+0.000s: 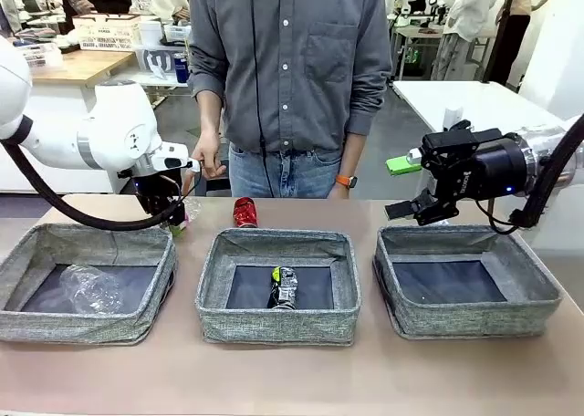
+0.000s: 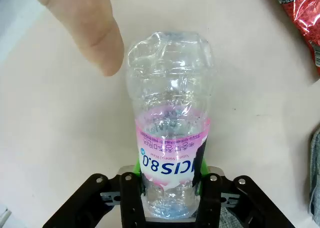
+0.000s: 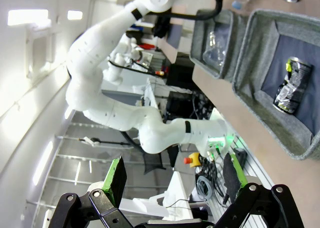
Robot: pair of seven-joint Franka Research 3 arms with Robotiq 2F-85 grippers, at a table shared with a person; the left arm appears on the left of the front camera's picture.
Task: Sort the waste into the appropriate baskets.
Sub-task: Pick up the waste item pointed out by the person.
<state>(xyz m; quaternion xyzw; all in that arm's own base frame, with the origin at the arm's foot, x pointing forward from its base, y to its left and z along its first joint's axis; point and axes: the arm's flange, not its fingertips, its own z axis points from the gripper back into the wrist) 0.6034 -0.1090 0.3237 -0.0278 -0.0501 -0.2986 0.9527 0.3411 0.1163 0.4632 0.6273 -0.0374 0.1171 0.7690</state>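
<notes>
Glossy crinkled plastic bottle (image 2: 170, 88); matt woven-cloth baskets (image 1: 274, 323)

Front view faces the person (image 1: 292, 60) across 3 baskets (image 1: 278, 243); both wrist views, left nearest, catch its red can (image 1: 245, 212).

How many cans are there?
2. A red can sits on the table just beyond the middle basket. A dark crushed can lies inside that basket. Others could be hidden behind the basket walls.

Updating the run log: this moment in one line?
left end effector: shut on pink-labelled bottle; right end effector: open; dark can: in middle basket
</notes>
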